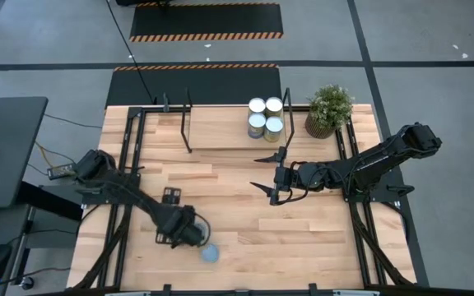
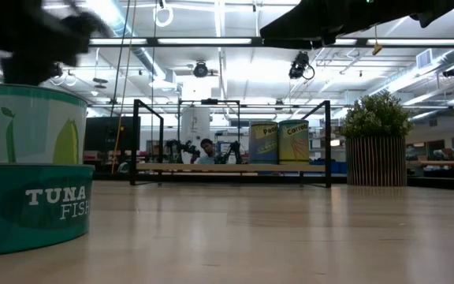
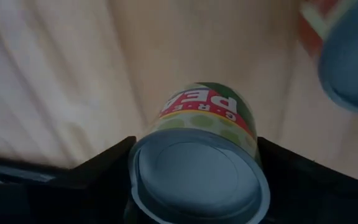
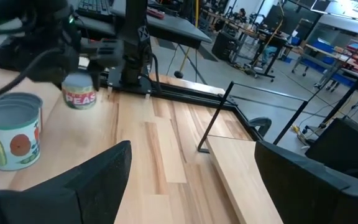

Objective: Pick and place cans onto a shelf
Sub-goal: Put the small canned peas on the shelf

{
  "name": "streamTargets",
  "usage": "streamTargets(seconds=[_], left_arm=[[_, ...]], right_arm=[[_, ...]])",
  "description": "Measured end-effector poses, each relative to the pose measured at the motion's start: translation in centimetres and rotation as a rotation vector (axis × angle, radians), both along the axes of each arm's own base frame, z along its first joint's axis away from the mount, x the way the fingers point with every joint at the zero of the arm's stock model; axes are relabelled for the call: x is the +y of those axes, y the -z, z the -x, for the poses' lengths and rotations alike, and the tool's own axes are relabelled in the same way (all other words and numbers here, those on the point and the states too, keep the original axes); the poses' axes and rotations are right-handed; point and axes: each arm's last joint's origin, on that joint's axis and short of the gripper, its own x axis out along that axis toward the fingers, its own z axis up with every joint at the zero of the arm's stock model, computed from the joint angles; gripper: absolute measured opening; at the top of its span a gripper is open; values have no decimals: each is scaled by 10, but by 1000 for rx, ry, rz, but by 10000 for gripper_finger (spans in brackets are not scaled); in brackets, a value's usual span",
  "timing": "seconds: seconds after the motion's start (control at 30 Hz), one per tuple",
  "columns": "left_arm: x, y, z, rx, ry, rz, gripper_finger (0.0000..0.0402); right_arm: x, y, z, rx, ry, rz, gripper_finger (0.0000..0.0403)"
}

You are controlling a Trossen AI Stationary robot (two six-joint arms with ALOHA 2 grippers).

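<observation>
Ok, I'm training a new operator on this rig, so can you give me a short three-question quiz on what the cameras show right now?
1. How many cans stand on the shelf?
2. True or false: the right gripper is closed around a can.
3. What sits between the fingers of the left gripper?
A. the potted plant
B. the peas can
C. nothing

Key:
1. Four, grouped at the shelf's end nearest the plant.
2. False: it hangs open and empty over the table.
3. B.
</observation>
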Motion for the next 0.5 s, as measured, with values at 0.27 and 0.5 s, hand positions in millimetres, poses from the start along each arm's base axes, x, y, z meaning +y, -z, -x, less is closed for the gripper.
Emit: streamTargets(seconds=[0.27,0.5], left_arm=[[62,-19,-45,-78,134,-78,301],[132,-19,-74,-150,141,-41,302]], right_arm=[[-9,13,3,115,73,66,348],[-34,22,14,121,123,76,348]])
